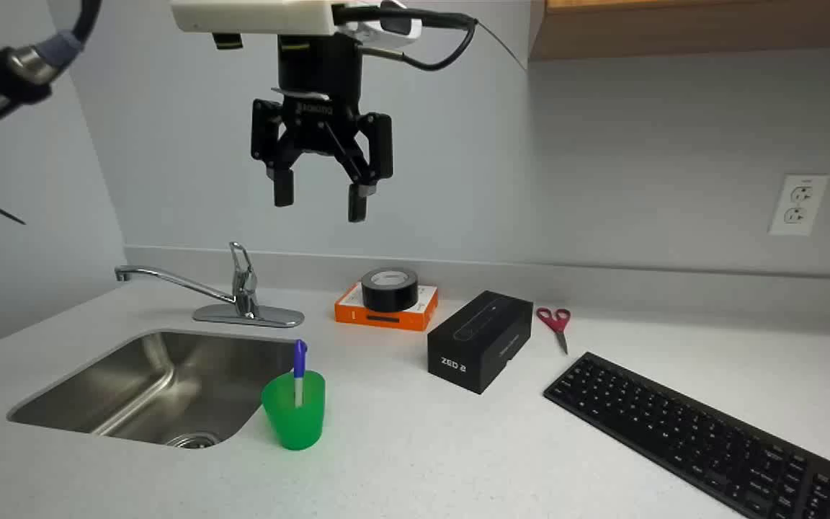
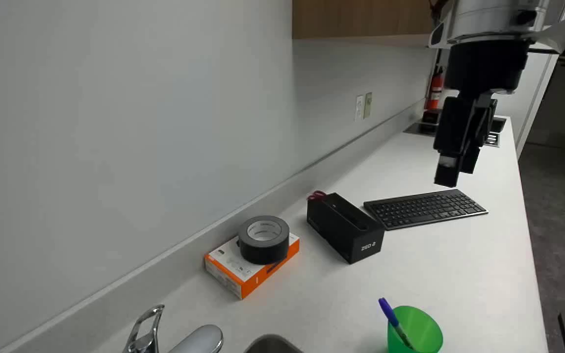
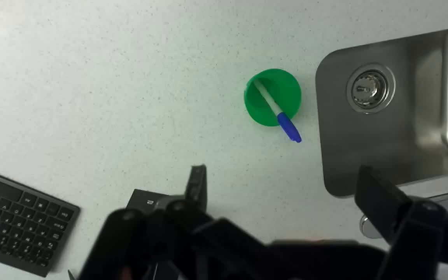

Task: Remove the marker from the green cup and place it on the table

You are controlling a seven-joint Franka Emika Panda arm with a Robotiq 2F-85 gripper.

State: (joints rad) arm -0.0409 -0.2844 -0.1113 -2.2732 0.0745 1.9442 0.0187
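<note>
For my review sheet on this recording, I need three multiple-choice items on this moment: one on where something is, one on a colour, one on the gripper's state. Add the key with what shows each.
1. Where does the black tape roll lie?
A. In the sink
B. On the orange and white box
C. On the keyboard

2. What colour is the cap of the marker?
A. Blue-purple
B. Red
C. Yellow

3. How does the gripper stand?
A. Shut on the marker
B. Shut on nothing
C. Open

1: B, both exterior views show the roll resting on the box.
2: A, it juts beyond the rim of the green cup in the wrist view.
3: C, its fingers stand apart with nothing held between them in an exterior view.
</note>
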